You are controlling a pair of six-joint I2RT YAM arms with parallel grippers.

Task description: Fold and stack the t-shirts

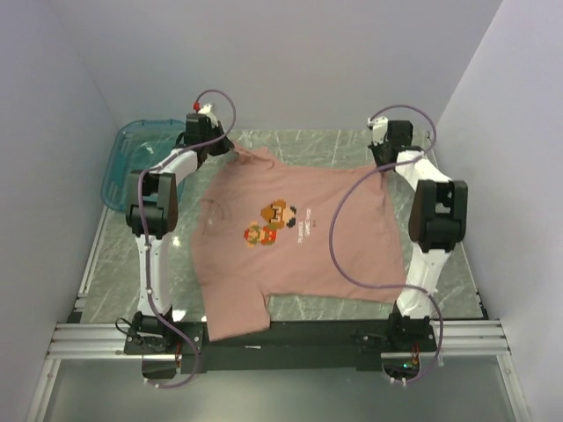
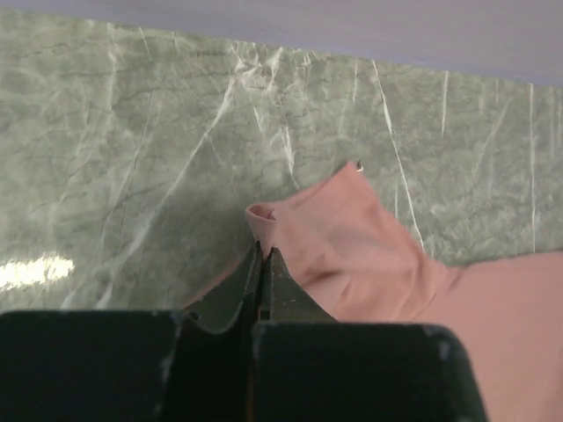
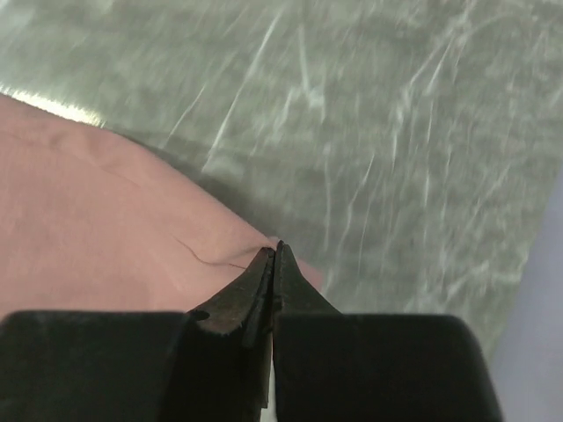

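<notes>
**Item under inspection.** The dusty-pink t-shirt (image 1: 290,237) lies spread print-side up on the green marbled worktop (image 1: 308,145), between the two arms. The pixel-figure print (image 1: 273,221) sits about mid-cloth. The collar appears to face the left arm. The near sleeve (image 1: 236,318) hangs over the worktop's near edge onto the dark rail. No fold is made yet.

**Left hand** (image 2: 262,255). Fingers are together, clamped on the far left corner of the garment. In the left wrist view this reads as a sleeve cuff with a rolled hem.

**Right hand** (image 3: 276,251). Fingers are together, pinching the far right corner of the cloth. It is probably a hem corner, but this cannot be confirmed. The bite is shallow, at the very tip.

The far edge runs fairly straight between the two grips.

**Handling assessment.** In my judgement the garment is light, soft and limp. It will drape and crease rather than hold any shape, and loose parts will trail behind a lift. Hems, cuffs and shoulder seams offer doubled fabric and the surest hold. A shallow tip pinch may slip under tension.

**Surroundings.** A translucent teal bin (image 1: 127,163) stands at the far left corner, beside the left arm and apart from the garment.
</notes>
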